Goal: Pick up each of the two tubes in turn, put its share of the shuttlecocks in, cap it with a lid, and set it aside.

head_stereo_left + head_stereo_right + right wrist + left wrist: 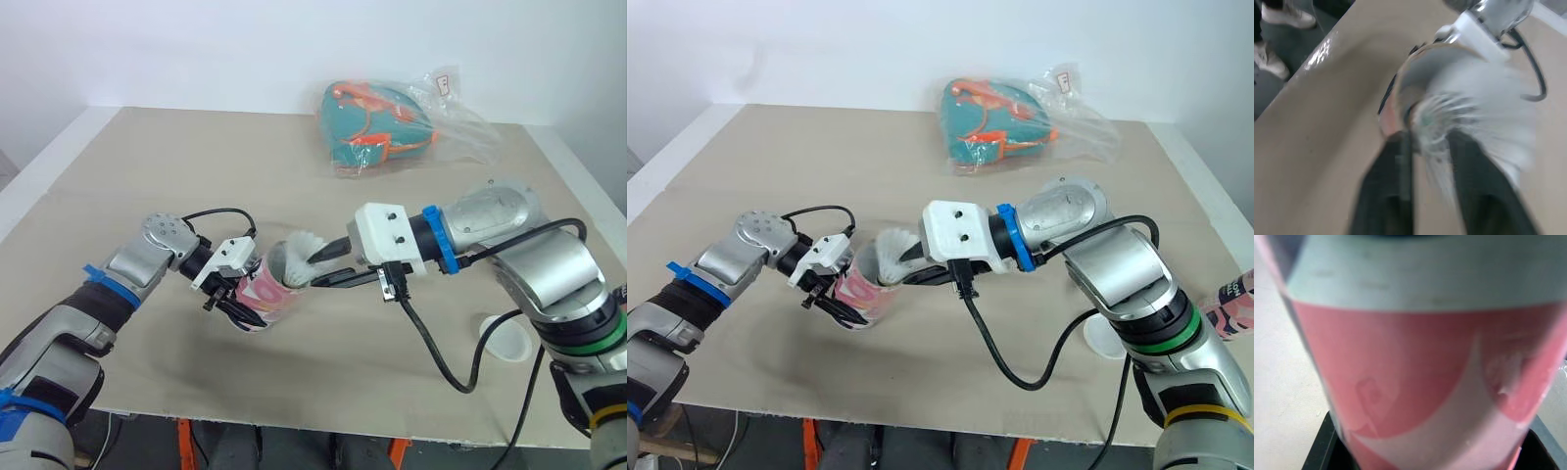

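The left tool (238, 302) is clamped around a pink tube (269, 286), tilting it above the counter (147, 166) so its open mouth faces the right tool (328, 265), which pinches a white shuttlecock (304, 253) at that mouth, apparently to slide it in.

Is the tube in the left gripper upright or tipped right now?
Tipped. The pink-and-white cardboard tube, clamped in the left gripper, leans its open mouth toward the right gripper holding the white feather shuttlecock.
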